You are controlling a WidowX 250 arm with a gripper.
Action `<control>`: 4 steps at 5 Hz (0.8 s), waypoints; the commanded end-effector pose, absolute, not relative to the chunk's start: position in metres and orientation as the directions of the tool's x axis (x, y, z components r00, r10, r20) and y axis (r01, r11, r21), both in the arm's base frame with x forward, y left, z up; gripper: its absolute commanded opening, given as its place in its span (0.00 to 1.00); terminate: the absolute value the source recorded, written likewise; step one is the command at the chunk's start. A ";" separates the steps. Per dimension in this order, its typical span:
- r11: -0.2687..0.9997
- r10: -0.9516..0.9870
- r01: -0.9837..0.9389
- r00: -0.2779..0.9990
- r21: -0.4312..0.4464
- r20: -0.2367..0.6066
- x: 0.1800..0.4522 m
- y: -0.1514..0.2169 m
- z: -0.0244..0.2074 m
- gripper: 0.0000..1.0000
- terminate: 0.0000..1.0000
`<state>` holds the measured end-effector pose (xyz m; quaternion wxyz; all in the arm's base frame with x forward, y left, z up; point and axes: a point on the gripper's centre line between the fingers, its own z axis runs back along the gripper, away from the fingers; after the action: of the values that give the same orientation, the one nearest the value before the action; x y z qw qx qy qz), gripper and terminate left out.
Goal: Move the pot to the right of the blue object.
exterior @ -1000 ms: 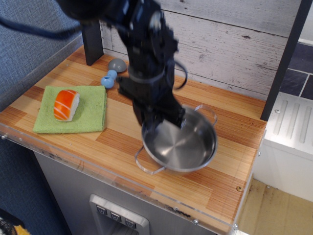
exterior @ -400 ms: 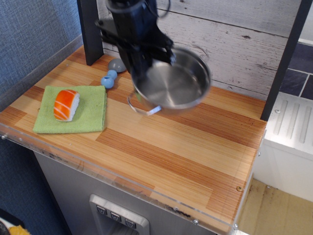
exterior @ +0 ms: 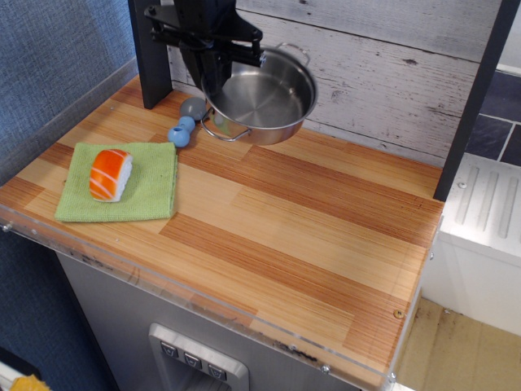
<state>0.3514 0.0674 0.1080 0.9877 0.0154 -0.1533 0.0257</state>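
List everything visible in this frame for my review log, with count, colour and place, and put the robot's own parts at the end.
pot: 1, shiny steel, at the back of the counter beside the gripper, just right of the blue object; it is held up off the wood
blue object: 1, light blue, back left of the counter
grey dome: 1, grey, behind the blue object
sushi piece: 1, orange and white, on the cloth
cloth: 1, green, front left
counter: 1, striped wood
gripper: 1, black, at the pot's left rim
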 end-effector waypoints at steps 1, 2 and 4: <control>0.996 0.064 -0.080 0.953 0.043 0.295 0.365 0.084 0.091 0.00 0.00; 0.996 0.068 -0.080 0.961 0.037 0.267 0.369 0.085 0.075 0.00 0.00; 0.996 0.074 -0.085 0.970 0.034 0.233 0.374 0.089 0.055 0.00 0.00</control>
<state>0.3732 0.0812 0.0355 0.9955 0.0151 -0.0868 0.0356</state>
